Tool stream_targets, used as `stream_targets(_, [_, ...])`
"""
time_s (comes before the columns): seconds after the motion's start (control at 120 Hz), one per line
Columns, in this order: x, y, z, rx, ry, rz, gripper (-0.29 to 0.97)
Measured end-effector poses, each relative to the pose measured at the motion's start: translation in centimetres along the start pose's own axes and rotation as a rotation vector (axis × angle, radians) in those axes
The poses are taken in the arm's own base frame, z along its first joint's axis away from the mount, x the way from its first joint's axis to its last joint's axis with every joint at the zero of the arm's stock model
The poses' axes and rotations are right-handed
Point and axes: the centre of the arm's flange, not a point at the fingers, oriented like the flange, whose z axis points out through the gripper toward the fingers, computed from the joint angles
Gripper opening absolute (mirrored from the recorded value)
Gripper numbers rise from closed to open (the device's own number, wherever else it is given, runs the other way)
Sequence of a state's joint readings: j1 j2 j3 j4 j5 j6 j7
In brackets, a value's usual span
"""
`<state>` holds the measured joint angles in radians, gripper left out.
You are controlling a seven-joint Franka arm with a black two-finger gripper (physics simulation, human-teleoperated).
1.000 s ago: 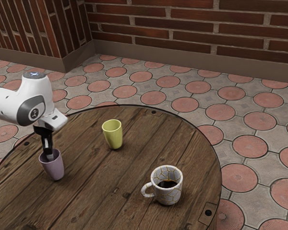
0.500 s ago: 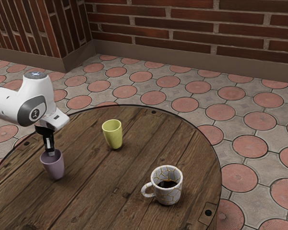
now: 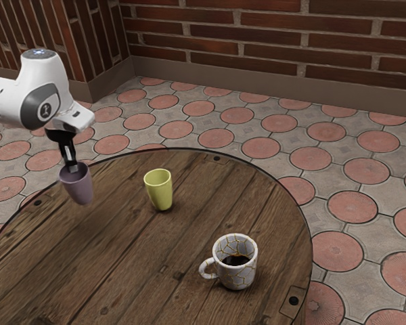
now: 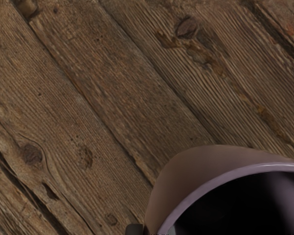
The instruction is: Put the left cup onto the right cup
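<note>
Purple cup (image 3: 76,184): handleless, tapered, mouth up, slightly tilted, in air above wooden table (image 3: 155,271) near its edge at exterior view's left. Yellow-green cup (image 3: 158,188): handleless, upright on table, well apart toward exterior view's right.

Below the gripper (image 3: 69,164) spreads a round table (image 3: 189,223) of dark, weathered planks. Grain, cracks and knots (image 4: 187,27) run across the boards just under it. The table's rim curves away on the side far from the gripper. Beyond that rim lies a floor (image 3: 311,159) of round terracotta tiles set in pale grout, with smaller filler pieces between them. Behind the gripper and above it, two red-brick walls (image 3: 257,40) meet at a corner, and a plain brown skirting (image 3: 257,84) runs along their foot. The light is soft and even — shadows on the wood are faint.
</note>
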<state>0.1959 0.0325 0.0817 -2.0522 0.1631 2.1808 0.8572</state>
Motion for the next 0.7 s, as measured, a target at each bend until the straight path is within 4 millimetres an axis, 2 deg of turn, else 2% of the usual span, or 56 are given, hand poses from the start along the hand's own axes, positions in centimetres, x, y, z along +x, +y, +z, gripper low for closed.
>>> stream_targets(0.083, [2.6, 0.2, -1.0, 0.004, 0.003, 0.032, -0.11])
stream_targets(0.192, [9.4, 3.7, -2.7, 0.014, 0.017, 0.154, -0.11])
stream_targets(0.233, [11.1, 4.5, -3.6, 0.025, 0.025, 0.183, -0.11])
stream_targets(0.275, [11.5, 4.5, -4.1, 0.028, 0.023, 0.188, -0.11])
stream_targets(0.408, [10.9, 2.7, -5.5, 0.040, 0.018, 0.163, -0.11])
stream_targets(0.492, [12.0, 2.8, -6.2, 0.047, 0.019, 0.177, -0.11])
stream_targets(0.6, [13.4, 3.5, -6.2, 0.043, 0.013, 0.203, -0.11])
stream_targets(0.7, [15.1, 3.3, -6.0, 0.052, 0.007, 0.223, -0.11])
